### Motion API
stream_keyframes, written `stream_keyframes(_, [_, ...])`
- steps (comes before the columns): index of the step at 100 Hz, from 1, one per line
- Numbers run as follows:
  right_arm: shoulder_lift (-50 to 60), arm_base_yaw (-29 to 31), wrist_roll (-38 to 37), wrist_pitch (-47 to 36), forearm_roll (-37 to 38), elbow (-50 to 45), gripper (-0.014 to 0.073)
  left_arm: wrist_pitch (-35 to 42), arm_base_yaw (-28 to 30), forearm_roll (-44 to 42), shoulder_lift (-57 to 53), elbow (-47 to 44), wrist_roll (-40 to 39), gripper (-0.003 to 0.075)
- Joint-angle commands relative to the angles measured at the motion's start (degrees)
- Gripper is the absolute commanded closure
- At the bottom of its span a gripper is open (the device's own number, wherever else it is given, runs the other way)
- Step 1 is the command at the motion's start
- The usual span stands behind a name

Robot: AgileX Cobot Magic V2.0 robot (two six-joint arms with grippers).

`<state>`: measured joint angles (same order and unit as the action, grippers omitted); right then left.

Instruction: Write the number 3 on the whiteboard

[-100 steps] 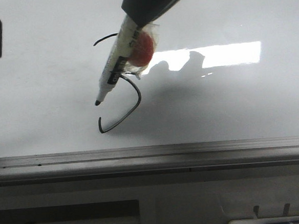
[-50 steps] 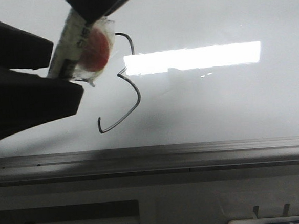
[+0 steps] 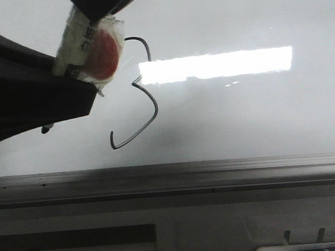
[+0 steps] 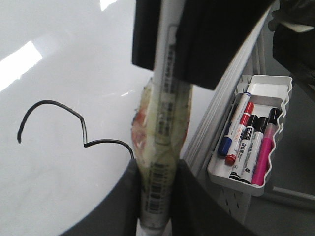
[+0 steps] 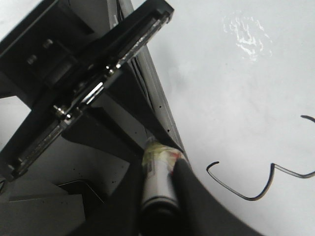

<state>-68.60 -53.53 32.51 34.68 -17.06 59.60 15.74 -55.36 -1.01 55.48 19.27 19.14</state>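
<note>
**Finished 3, marker caught between two hands**

Just beyond the grey rail (image 3: 171,180), the number 3 (image 3: 156,108) stood complete on the whiteboard (image 3: 242,120), left of the glare. Further back, the right hand (image 5: 160,196) gripped the marker (image 3: 81,45). The left hand (image 4: 157,196) flanked its barrel – whether clamped could not be told.

A mistimed release might have dropped the marker, and its exposed tip could have streaked the board beside the tail. Half a second earlier, the left arm hid about as much of the board – the 3 itself was unchanged.
</note>
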Motion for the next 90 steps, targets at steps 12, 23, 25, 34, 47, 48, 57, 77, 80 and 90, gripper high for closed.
stream_keyframes(12, [1.5, 0.0, -0.04, -1.98, -0.38, 1.92, 0.0603, 4.94, -0.24, 1.9, -0.42, 1.93, -1.4, 0.0741])
stream_keyframes(23, [1.5, 0.0, -0.04, -2.84, -0.38, 1.92, 0.0279, 4.94, -0.24, 2.05, -0.42, 1.93, -1.71, 0.0741])
stream_keyframes(25, [1.5, 0.11, -0.04, -3.28, -0.38, 1.92, 0.0198, 4.94, -0.24, 2.25, -0.42, 1.93, -1.83, 0.0741])
stream_keyframes(34, [1.88, 0.11, -0.04, -7.27, 0.06, 1.92, -0.0086, 4.94, -0.24, 7.32, -0.42, 1.93, -3.72, 0.0741])
stream_keyframes(47, [4.32, 0.87, -0.04, -11.02, 0.29, 1.92, -0.0055, 5.04, -0.12, 31.48, -0.29, 1.93, -5.2, 0.0741])
stream_keyframes(48, [4.48, 0.87, -0.04, -11.19, 0.29, 1.92, -0.0055, 5.04, -0.12, 34.42, -0.3, 1.93, -5.2, 0.0741])
stream_keyframes(57, [6.21, 1.44, -0.04, -12.11, 0.29, 1.92, -0.0055, 5.04, -0.12, 45.58, 0.14, 1.93, -5.2, 0.0741])
stream_keyframes(77, [7.97, 1.44, -0.04, -12.04, 0.18, 1.92, -0.0055, 4.84, -0.12, 54.17, 4.54, 2.05, -5.2, 0.0741])
stream_keyframes(80, [8.01, 1.44, -0.04, -11.75, 0.03, 1.92, -0.0055, 4.94, -0.12, 54.89, 5.34, 2.16, -5.2, 0.0741])
stream_keyframes(90, [8.01, 1.44, -0.04, -10.93, -0.78, 1.92, -0.0055, 4.94, -0.12, 55.0, 7.83, 2.92, -5.2, 0.0741])
